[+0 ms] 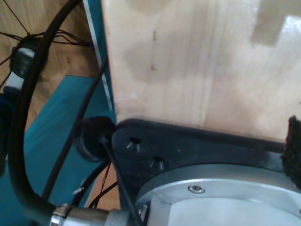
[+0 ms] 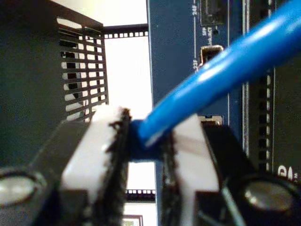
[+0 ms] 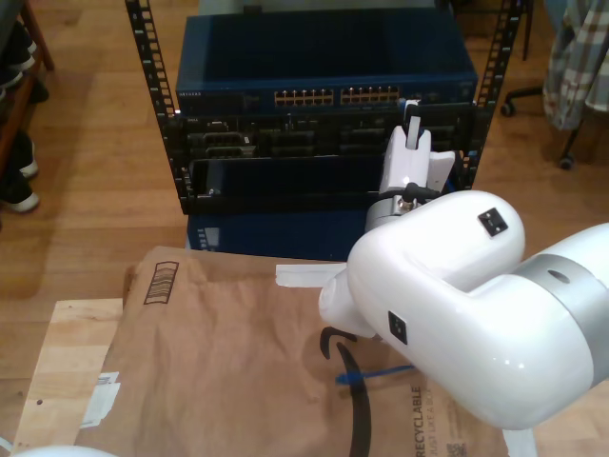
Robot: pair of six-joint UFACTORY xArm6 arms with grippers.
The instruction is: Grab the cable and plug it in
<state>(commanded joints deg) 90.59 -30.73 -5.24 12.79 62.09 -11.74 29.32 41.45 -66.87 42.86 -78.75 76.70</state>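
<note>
The cable (image 2: 225, 66) is bright blue and runs slantwise out from between the white pads (image 2: 101, 141) of my second gripper (image 2: 148, 141), which is shut on it. Its plug end is hidden behind the pads. Close ahead stands a dark blue equipment panel (image 2: 174, 47) with a small port (image 2: 210, 52). In the exterior view my second gripper (image 3: 411, 129) is up against the rack (image 3: 143, 57) towards that view's right, and a short piece of the cable (image 3: 376, 373) lies on the brown cardboard under the white arm. A fuzzy black pad edge (image 1: 294, 146) shows in the first wrist view.
The rack carries a blue switch (image 3: 324, 57) with a row of ports (image 3: 343, 96) and black units beneath. Brown cardboard (image 3: 228, 352) covers a wooden table (image 3: 67, 362). The first wrist view looks at a wooden surface (image 1: 202, 61), a black arm base (image 1: 197, 150) and thick black cables (image 1: 23, 117).
</note>
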